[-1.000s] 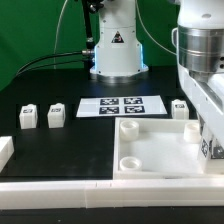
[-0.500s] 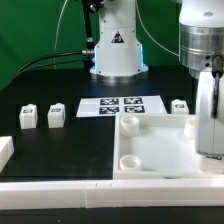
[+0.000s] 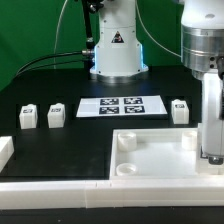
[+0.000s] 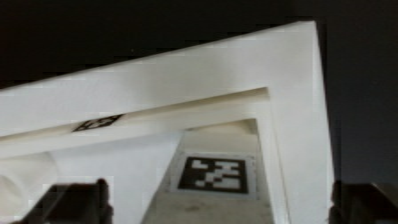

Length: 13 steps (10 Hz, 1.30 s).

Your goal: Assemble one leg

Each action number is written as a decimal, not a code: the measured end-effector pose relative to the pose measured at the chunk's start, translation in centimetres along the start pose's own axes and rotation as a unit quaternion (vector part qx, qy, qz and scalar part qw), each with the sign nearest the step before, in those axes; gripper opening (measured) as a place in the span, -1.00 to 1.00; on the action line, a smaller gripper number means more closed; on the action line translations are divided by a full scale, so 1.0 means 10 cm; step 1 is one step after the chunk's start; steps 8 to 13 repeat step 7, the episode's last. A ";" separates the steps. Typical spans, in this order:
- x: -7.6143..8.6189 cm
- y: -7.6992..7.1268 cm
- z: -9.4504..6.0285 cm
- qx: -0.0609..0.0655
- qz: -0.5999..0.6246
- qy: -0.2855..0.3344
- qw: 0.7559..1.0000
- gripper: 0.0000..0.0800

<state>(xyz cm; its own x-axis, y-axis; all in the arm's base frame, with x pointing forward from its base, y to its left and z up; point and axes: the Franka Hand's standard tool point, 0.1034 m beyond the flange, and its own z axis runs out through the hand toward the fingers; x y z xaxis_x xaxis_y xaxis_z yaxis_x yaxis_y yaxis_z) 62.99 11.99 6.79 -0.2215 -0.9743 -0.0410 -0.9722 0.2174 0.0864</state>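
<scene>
Three small white legs with markers stand on the black table: two at the exterior view's left (image 3: 28, 117) (image 3: 56, 115) and one at the right (image 3: 180, 110), behind the panel. The large white square panel (image 3: 150, 160) with corner sockets lies at the front right. My gripper (image 3: 213, 156) is down at the panel's right edge, far from the left legs. In the wrist view my gripper (image 4: 217, 197) is open. Its dark fingers (image 4: 80, 205) stand wide apart on either side of a white leg in the panel's corner (image 4: 160, 100), which bears a marker tag. It holds nothing.
The marker board (image 3: 122, 106) lies at the table's middle in front of the robot base (image 3: 113, 55). A white block (image 3: 5, 150) sits at the left edge. A white rail (image 3: 60, 188) runs along the front.
The panel has shifted toward the front of the table. My gripper has opened wider at the panel's right edge.
</scene>
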 end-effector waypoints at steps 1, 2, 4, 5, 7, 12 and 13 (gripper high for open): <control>0.00 0.00 0.00 0.000 -0.001 0.000 1.000 0.59; 0.00 0.00 0.00 0.000 -0.002 0.000 1.000 0.62; -0.01 0.00 0.00 0.000 -0.003 0.000 1.000 0.62; -0.01 0.01 0.00 0.000 -0.004 0.000 1.000 0.62; -0.02 0.01 0.00 0.000 -0.005 0.000 1.000 0.62; -0.02 0.01 0.00 0.000 -0.005 0.000 1.000 0.62; -0.02 0.01 0.00 0.000 -0.005 0.000 1.000 0.62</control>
